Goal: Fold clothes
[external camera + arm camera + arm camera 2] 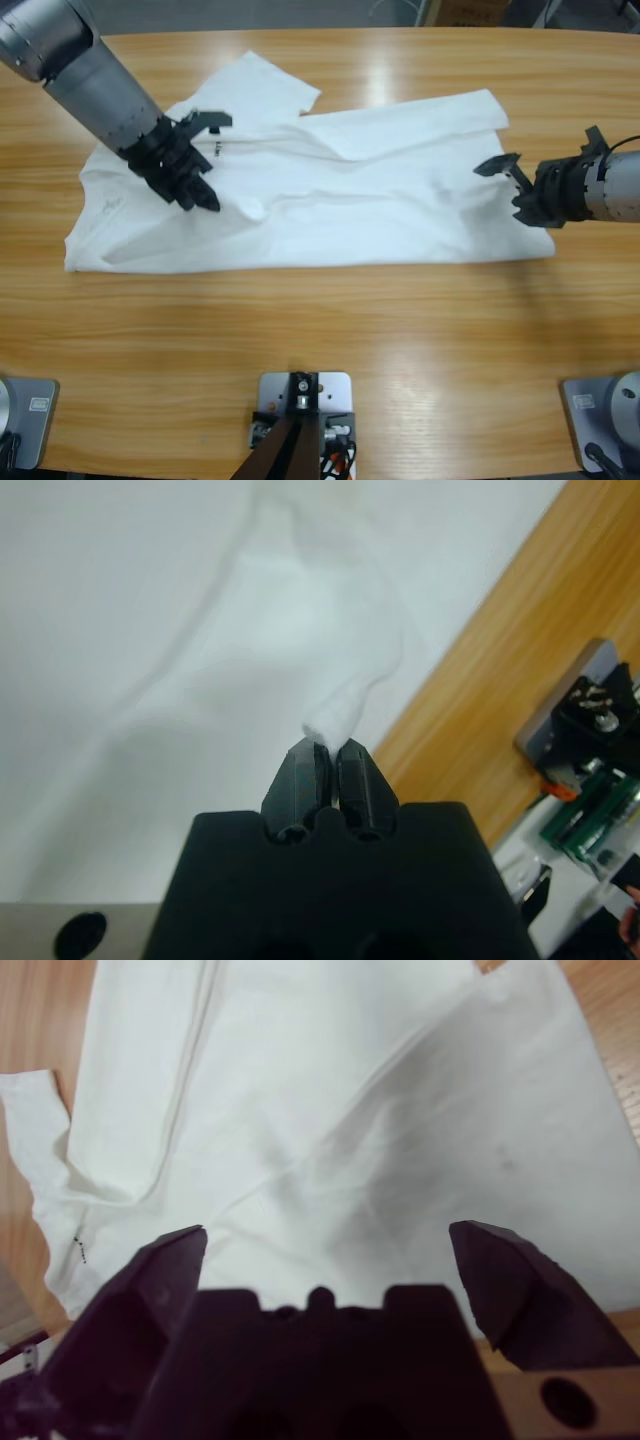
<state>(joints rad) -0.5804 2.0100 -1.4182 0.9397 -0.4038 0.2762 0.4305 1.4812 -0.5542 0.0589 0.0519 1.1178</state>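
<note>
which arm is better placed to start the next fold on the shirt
Left, probably. Its claw is already shut on a pinch of the T-shirt, ready to lift; the right claw hangs open at the shirt's edge, gripping nothing.

- High view looks down at a slant on the bench (400, 330).
- Left wrist view sits close over the T-shirt (150, 680).
- Right wrist view looks along its fingers (520, 1280); all share the shirt.

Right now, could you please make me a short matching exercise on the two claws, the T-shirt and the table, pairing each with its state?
Things:
1. left claw
2. right claw
3. T-shirt
4. table

States:
A. spread out, rumpled
B. open above the cloth
C. bare wood along the near side
D. shut on a pinch of cloth

Pairs: 1-D, 2-B, 3-A, 4-C
</note>
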